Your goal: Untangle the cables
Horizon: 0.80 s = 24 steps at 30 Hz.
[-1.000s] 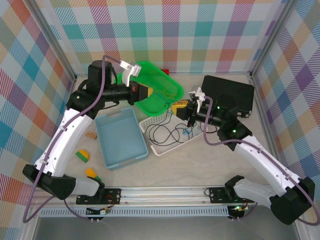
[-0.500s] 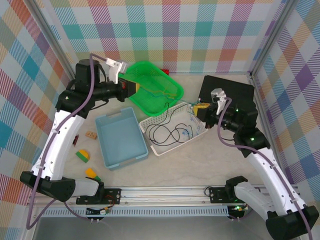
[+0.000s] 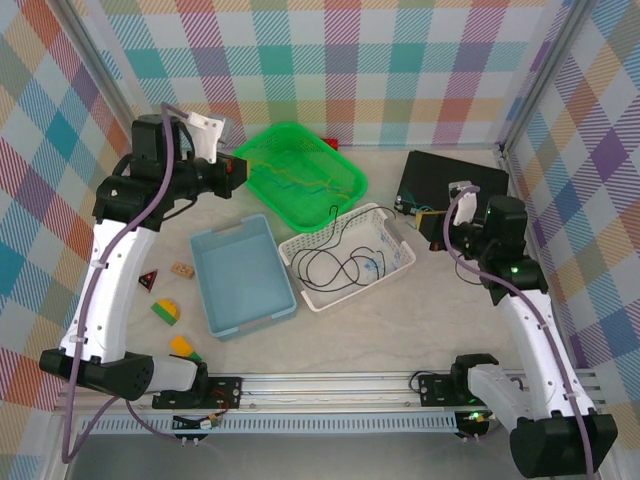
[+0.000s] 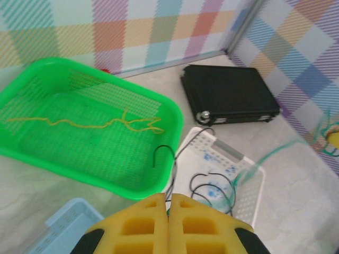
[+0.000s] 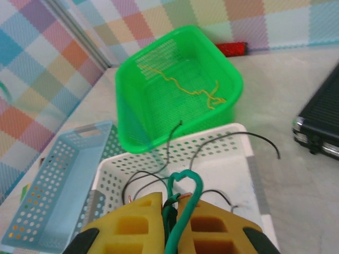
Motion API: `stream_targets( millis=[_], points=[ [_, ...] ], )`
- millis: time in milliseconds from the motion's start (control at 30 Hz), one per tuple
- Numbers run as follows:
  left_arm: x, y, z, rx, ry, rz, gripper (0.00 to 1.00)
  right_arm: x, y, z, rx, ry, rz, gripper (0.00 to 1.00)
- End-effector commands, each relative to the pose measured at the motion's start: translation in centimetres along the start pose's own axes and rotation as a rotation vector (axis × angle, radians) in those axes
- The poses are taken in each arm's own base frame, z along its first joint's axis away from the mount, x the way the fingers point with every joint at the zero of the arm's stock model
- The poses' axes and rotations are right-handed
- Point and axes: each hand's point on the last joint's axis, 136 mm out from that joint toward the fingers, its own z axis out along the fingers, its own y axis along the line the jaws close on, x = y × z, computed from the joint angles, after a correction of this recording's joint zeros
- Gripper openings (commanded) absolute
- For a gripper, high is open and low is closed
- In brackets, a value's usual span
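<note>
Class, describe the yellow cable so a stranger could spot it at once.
Find the bright green basket at the back. On its mesh floor lies the yellow cable, thin and wavy; the black cable coils in the white basket.

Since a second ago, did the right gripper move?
Yes. The right gripper has pulled back rightward, off the white basket to the black case's edge, shut on the green cable.

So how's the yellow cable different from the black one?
The yellow cable lies stretched out in a wavy line; the black cable curls in loops. The yellow cable sits in the green basket, the black cable in the white basket, one end poking over its rim. Both are thin and bendy.
</note>
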Motion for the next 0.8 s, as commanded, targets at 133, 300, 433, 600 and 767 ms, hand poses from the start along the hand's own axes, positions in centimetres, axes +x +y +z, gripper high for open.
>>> stream_targets(
  millis=[133, 300, 433, 600, 767],
  points=[
    [-0.9, 2.6, -1.8, -0.107, -0.023, -0.010, 0.00, -0.7, -3.0, -0.8, 0.094, 0.002, 0.082, 0.00],
    [-0.3, 2.4, -1.7, -0.087, 0.014, 0.005, 0.00, -1.3, -2.0, -0.5, 0.019, -0.017, 0.058, 0.00],
    [1.3, 2.8, -2.6, -0.132, 0.091, 0.047, 0.00, -1.6, -1.1, -0.3, -0.038, -0.034, 0.044, 0.00],
    [4.7, 4.1, -3.9, -0.223, 0.229, 0.049, 0.00, -1.8, -0.6, -0.3, -0.068, -0.035, 0.032, 0.00],
    [7.0, 3.7, -5.1, -0.229, 0.266, 0.008, 0.00, -2.0, -0.1, -0.3, -0.097, -0.035, 0.025, 0.00]
  ],
)
